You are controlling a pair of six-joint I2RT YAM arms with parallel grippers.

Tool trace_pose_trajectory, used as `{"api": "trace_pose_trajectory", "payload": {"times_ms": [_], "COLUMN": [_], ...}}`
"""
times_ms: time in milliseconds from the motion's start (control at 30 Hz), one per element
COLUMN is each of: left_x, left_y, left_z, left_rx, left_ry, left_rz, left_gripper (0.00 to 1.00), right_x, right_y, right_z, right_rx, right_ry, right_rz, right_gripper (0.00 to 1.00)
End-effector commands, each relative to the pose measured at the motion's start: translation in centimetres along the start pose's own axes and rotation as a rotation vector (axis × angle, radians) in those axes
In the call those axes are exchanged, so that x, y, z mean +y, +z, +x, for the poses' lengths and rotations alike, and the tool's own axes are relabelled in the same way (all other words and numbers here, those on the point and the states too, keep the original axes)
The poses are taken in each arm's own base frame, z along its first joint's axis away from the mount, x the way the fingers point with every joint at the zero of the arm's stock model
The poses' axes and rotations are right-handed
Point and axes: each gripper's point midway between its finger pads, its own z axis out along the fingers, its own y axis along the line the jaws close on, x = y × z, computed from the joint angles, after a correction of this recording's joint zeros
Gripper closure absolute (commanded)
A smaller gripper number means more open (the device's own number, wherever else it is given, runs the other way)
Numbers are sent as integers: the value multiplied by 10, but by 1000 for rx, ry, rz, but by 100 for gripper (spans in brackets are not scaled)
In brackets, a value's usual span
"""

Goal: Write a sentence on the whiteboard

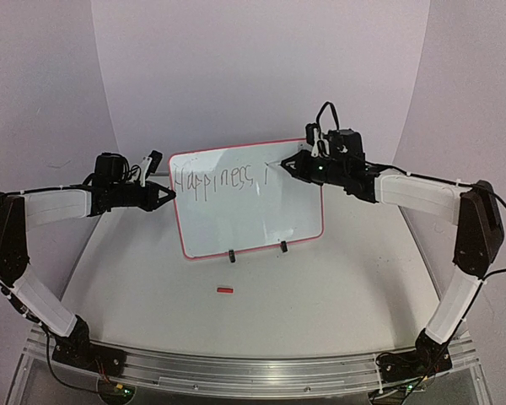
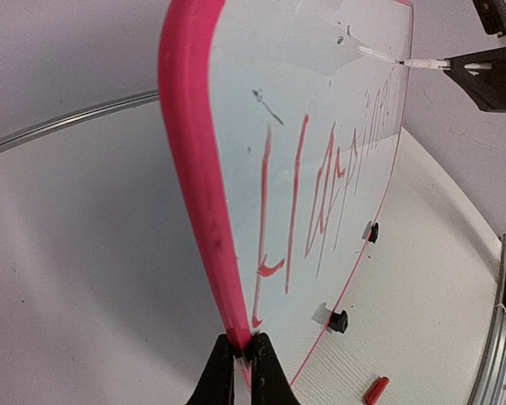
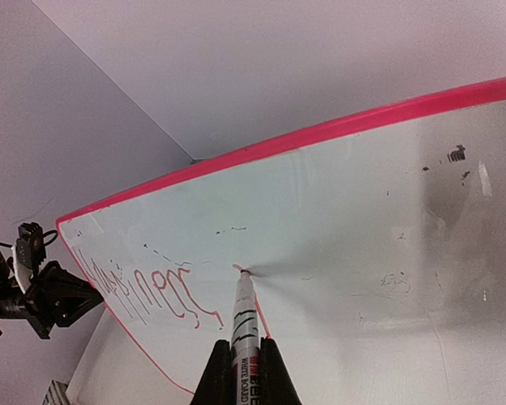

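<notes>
Top view: one whiteboard [image 1: 253, 215], red-framed, upright near the middle of the table [image 1: 337, 287], writing face toward the arm bases. Support from two black feet [image 1: 232, 256] on the lower edge, one left of centre, one right of centre. Two arms, one at each side of the board, each ending in one pincer.

Left pincer [image 1: 170, 196]: pressed together on the red frame at the board's left edge, pinching the whiteboard itself. Left wrist view: one fingertip on each face of the frame.

Right pincer [image 1: 288, 164]: clamped on one marker [image 3: 243, 325], barrel between both fingertips, tip touching the white surface in the upper half, just right of the writing.

One line of the sentence [image 1: 215, 179] across the upper left of the board: "Happiness", then one short stroke at the marker tip. Strokes dark in the top view, reddish in both wrist views. A few small dark specks near the top edge.

One small red piece [image 1: 225, 290] flat on the table, in front of the board and apart from it, near the left foot; too small to identify.
</notes>
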Motion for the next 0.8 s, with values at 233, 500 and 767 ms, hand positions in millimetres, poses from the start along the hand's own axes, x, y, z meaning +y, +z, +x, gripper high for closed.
{"api": "trace_pose_trajectory", "payload": {"times_ms": [233,500,767], "left_x": [9,8,7], "left_y": [1,0,-1], "left_z": [-7,-8,-8], "left_rx": [1,-1,-3], "left_ry": [62,63,65], "left_rz": [-50,-51,-49], "left_gripper": [100,100,100], "right_x": [10,6,-6], "right_y": [-24,-9,-2], "right_z": [-15,-13,-6], "right_rx": [-51,-34,-15], "right_ry": [-34,-25,-9], "right_rz": [-15,-16,13], "right_gripper": [100,100,100]}}
